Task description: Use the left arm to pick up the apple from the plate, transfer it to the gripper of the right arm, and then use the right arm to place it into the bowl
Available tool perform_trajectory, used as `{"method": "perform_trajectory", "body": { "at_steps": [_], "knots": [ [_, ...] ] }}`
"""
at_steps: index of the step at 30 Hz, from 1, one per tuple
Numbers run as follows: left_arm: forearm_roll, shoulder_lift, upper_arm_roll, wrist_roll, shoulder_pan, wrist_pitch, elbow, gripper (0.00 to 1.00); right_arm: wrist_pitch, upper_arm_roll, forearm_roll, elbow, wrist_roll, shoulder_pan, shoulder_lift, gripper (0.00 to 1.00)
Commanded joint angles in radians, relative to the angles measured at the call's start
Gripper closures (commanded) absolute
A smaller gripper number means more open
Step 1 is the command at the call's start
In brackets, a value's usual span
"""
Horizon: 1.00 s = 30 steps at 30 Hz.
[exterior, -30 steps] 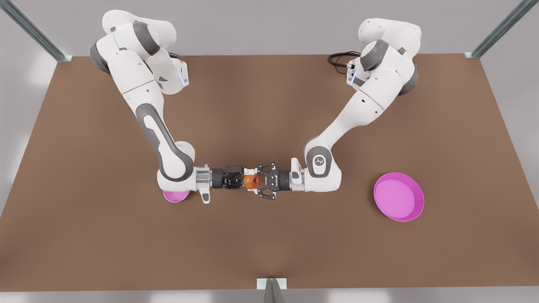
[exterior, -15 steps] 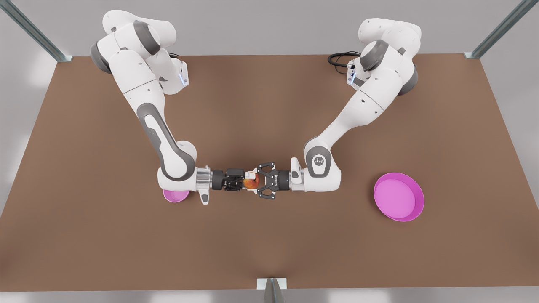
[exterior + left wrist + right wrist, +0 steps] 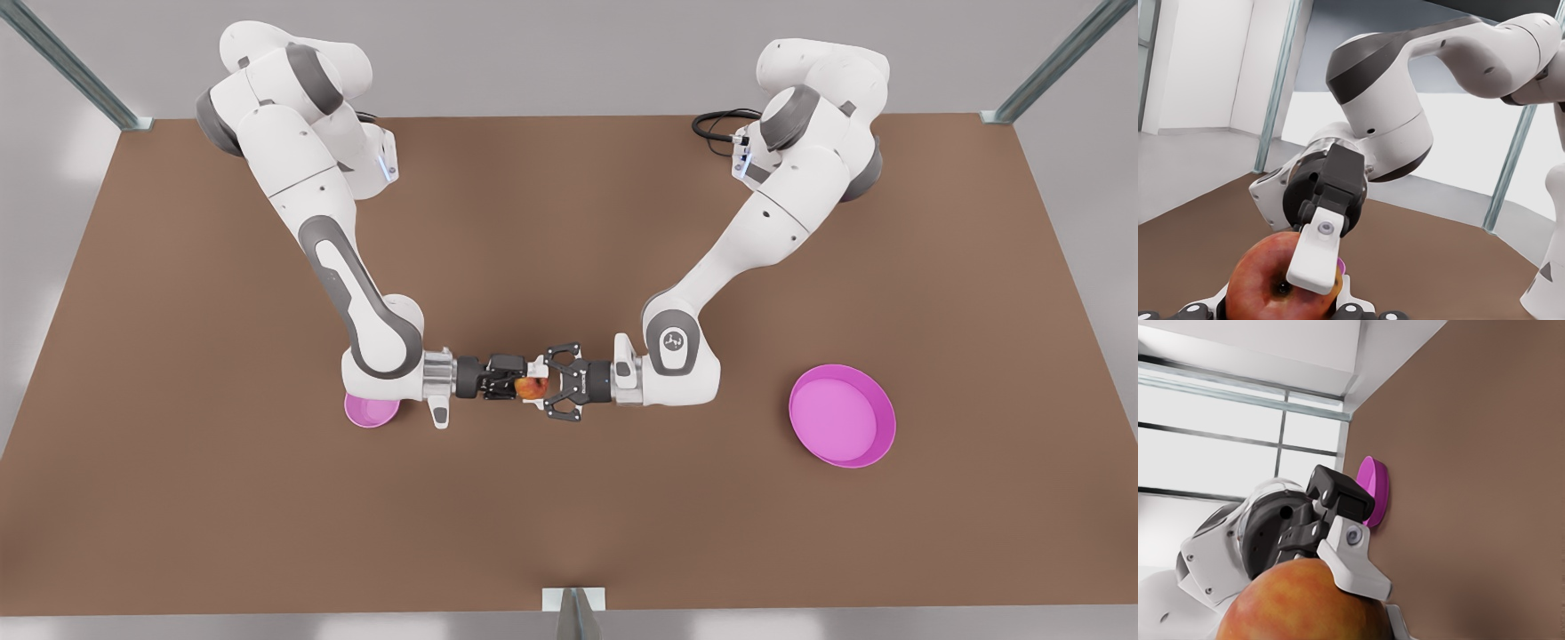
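Both jaws close on the apple (image 3: 532, 387) above the table (image 3: 569, 516): left gripper (image 3: 544, 388), right gripper (image 3: 517, 388).

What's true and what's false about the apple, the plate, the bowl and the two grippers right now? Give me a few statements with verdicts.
1. The apple lies on the plate. False: it is up off the table, well away from the plate.
2. The apple sits between the left gripper and the right gripper. True.
3. In the front view, the right arm partly covers the bowl. True.
4. The plate is at the front view's left. False: it is at the right.
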<state>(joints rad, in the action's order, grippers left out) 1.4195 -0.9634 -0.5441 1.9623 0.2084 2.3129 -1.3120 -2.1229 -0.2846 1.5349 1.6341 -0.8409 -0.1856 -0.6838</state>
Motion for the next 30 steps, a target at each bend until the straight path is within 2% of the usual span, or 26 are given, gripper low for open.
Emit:
{"method": "perform_trajectory", "body": {
  "at_steps": [1, 5, 8, 10, 19, 20, 23, 25, 30],
  "knots": [
    [-0.002, 0.002, -0.001, 0.003, 0.000, -0.004, 0.000, 0.32, -0.002, -0.001, 0.001, 0.000, 0.008, 0.000, 0.001, 0.19],
    [-0.002, 0.002, -0.001, 0.003, -0.001, -0.004, -0.001, 0.32, -0.002, 0.001, -0.002, 0.000, 0.006, 0.002, 0.001, 0.27],
    [-0.002, 0.002, -0.001, 0.003, -0.001, -0.004, -0.001, 0.32, -0.002, 0.001, -0.004, 0.000, 0.006, 0.002, 0.001, 0.27],
    [-0.002, 0.002, -0.001, 0.003, -0.001, -0.004, -0.001, 0.26, -0.002, -0.001, -0.007, -0.002, 0.006, 0.002, 0.001, 0.29],
    [-0.002, 0.002, -0.001, 0.001, -0.001, -0.004, -0.001, 0.26, -0.002, 0.001, -0.010, -0.002, 0.006, 0.002, 0.001, 0.31],
    [-0.002, 0.002, -0.001, 0.001, -0.001, -0.004, -0.001, 0.25, -0.002, 0.001, -0.010, -0.002, 0.006, 0.003, 0.001, 0.31],
    [-0.008, 0.003, -0.001, -0.005, -0.011, -0.009, -0.007, 0.11, -0.002, 0.001, -0.010, -0.002, 0.006, 0.003, 0.001, 0.31],
    [-0.016, 0.006, 0.001, -0.002, -0.032, -0.018, -0.015, 0.11, -0.002, 0.001, -0.010, -0.002, 0.006, 0.003, 0.003, 0.31],
    [-0.028, 0.061, 0.004, 0.076, -0.162, -0.119, -0.194, 0.11, 0.015, 0.013, -0.041, -0.002, 0.006, 0.020, 0.003, 0.31]
  ]
}}
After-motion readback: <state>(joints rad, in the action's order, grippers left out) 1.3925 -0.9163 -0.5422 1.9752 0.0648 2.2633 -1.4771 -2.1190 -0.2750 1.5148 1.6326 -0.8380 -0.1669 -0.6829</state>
